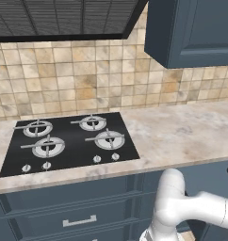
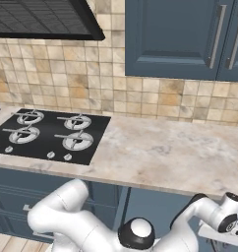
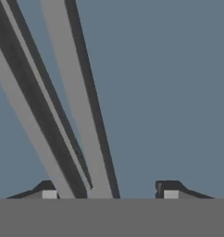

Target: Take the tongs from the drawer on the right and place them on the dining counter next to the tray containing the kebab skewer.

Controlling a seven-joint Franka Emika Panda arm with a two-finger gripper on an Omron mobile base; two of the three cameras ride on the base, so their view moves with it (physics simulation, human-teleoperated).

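Grey metal tongs (image 3: pixel 74 106) run as two thin arms from 11 o'clock down toward 6 o'clock in the hand view, lying on the flat blue-grey floor of the drawer (image 3: pixel 169 83). The tool (image 3: pixel 107 190) stands open, its left fingertip just beside the arms' lower end and its right fingertip well apart from them. In the base views the white arm reaches low, under the stone table (image 2: pixel 175 152) beside the black hob (image 1: pixel 69 141).

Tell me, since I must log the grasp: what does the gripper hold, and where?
Nothing yet. The gripper is open, its tips set wide around the tongs, whose arms pass between them near the left tip without being clamped.
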